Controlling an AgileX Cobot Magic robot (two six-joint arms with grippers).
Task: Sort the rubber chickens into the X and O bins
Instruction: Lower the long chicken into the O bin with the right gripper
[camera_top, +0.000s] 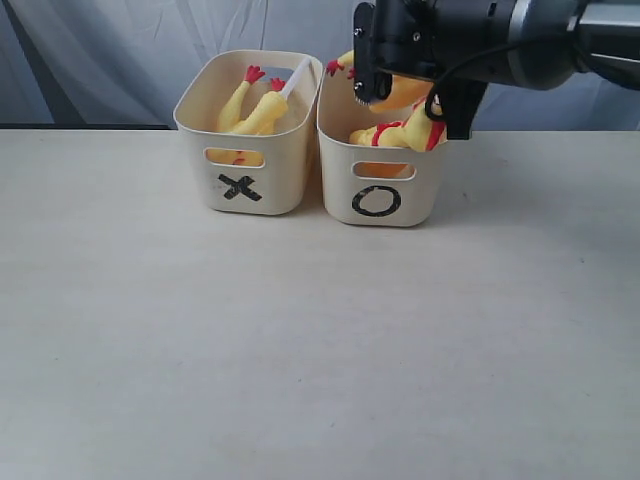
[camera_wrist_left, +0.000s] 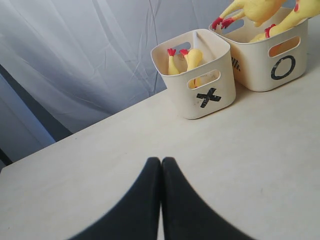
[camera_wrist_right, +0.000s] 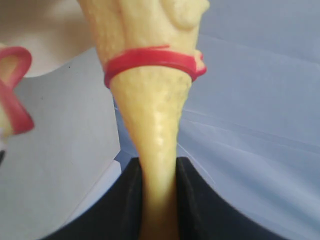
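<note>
Soft even light, blurry close-up.

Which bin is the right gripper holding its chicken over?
The O bin: the right gripper hangs above it, shut on a chicken. Nothing hangs over the X bin.

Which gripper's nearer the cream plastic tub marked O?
Right. The right gripper hangs over the cream plastic O tub, shut on a yellow rubber chicken; the left gripper, shut, sits well away over the table.
</note>
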